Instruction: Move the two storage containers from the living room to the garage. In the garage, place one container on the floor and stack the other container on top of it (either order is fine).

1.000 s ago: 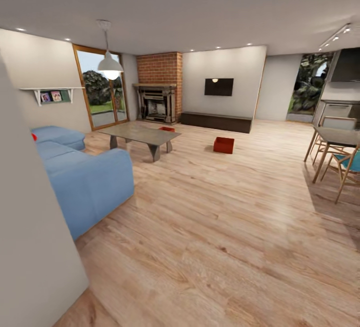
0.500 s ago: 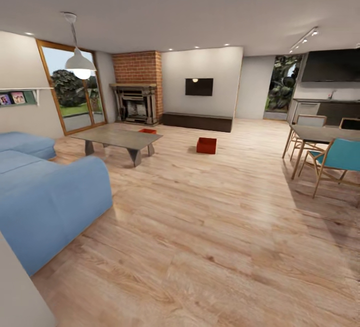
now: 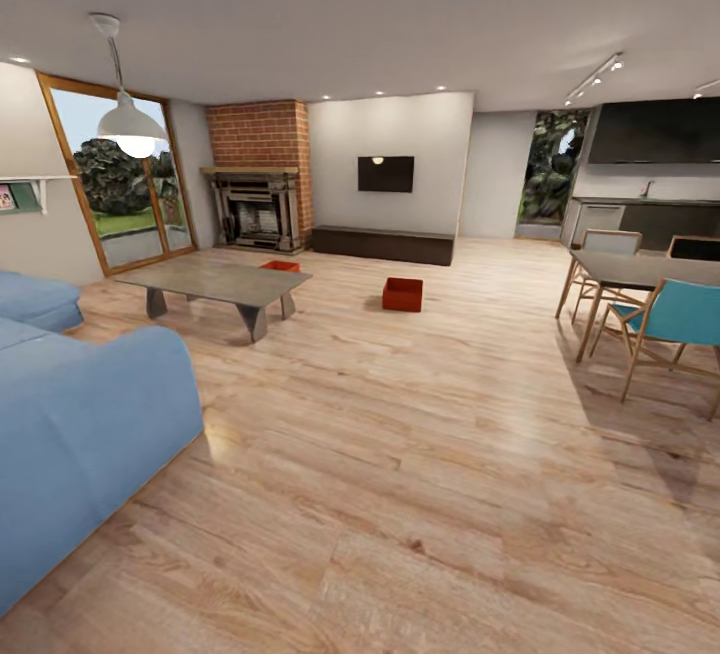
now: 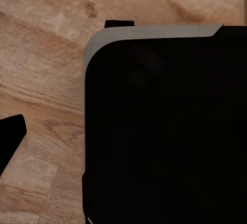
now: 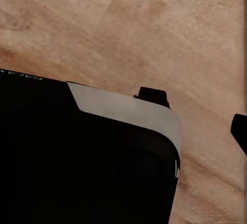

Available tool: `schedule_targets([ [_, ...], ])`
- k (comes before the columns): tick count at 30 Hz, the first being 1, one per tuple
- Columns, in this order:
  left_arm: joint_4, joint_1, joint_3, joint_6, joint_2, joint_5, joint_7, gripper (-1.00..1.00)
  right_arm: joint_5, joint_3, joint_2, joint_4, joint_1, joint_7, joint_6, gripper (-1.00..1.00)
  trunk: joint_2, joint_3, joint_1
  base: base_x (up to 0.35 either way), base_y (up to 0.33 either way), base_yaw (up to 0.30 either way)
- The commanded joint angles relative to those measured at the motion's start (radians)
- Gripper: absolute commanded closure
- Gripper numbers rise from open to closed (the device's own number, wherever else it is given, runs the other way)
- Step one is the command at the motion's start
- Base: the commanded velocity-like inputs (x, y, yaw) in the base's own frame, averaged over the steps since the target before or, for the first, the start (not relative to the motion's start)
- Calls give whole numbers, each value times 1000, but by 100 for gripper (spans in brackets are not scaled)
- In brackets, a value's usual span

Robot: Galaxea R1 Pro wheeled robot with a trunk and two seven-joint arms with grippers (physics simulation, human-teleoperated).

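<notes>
Two orange-red storage containers stand on the light wood-plank floor (image 3: 420, 454) of the living room, far ahead in the head view. One container (image 3: 402, 294) is in the open, in front of the long dark low cabinet (image 3: 382, 245). The other container (image 3: 280, 266) is partly hidden behind the coffee table (image 3: 215, 282), near the brick fireplace (image 3: 256, 174). Both wrist views look down on my black base (image 4: 164, 126) and wood planks. A dark tip (image 4: 10, 144) at the left wrist view's edge and another (image 5: 240, 131) in the right wrist view may be fingers; their state is unclear.
A blue sofa (image 3: 80, 424) fills the near left. A dining table (image 3: 640, 269) with chairs, one teal (image 3: 675, 319), stands at the right before a dark kitchen counter. Wood-framed glass doors (image 3: 120, 184) are at the left. A wide stretch of plank floor leads to the containers.
The whole head view has shifted: the pale wall at the near left edge has gone and the room's things sit further left. The containers have not moved on the floor.
</notes>
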Motion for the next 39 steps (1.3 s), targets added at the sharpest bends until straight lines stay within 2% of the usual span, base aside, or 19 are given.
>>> schedule_targets([
  [1, 0, 0, 1, -2, 0, 2, 0, -100, -11, 6, 0, 3, -1, 7, -6, -100, 0, -1, 1, 322, 0, -1],
  [39, 0, 0, 1, -2, 1, 3, 0, -100, -10, 3, -2, 3, -1, 7, -4, -100, 0, -1, 1, 322, 0, 0],
])
